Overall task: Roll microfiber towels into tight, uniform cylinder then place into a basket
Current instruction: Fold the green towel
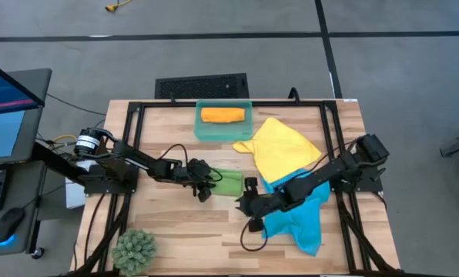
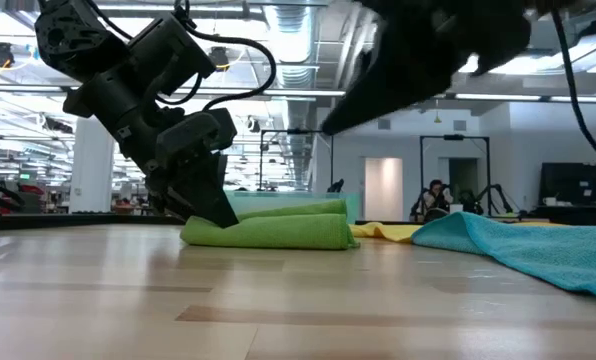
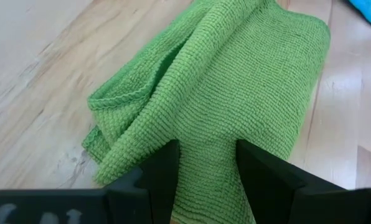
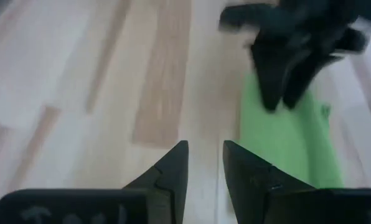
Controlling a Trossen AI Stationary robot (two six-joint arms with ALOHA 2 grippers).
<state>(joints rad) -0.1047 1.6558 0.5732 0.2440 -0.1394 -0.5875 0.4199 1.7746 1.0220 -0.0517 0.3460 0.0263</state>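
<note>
A green towel (image 1: 229,182), loosely rolled, lies on the table's middle; my left gripper (image 1: 205,187) is part open at its left end. My right gripper (image 1: 245,203) hovers open just to the right of and nearer than the green towel, over bare wood with nothing between its fingers (image 4: 176,158). A rolled orange towel (image 1: 222,115) lies in the teal basket (image 1: 200,129) at the far edge. The yellow towel (image 1: 282,148) lies spread at the right, and a crumpled blue towel (image 1: 300,221) lies nearer, partly under my right arm. My left gripper has its two fingers apart at the green towel's left end (image 3: 207,134); smooth cloth shows in the gap. The fingers slant down from the table's left (image 2: 206,200). The towel rests along its length on the table (image 2: 278,233).
A spiky green plant ball (image 1: 135,250) sits at the near left corner. A black frame (image 1: 137,108) runs round the tabletop. Bare wood (image 1: 183,231) lies near the front edge between the plant ball and the blue towel.
</note>
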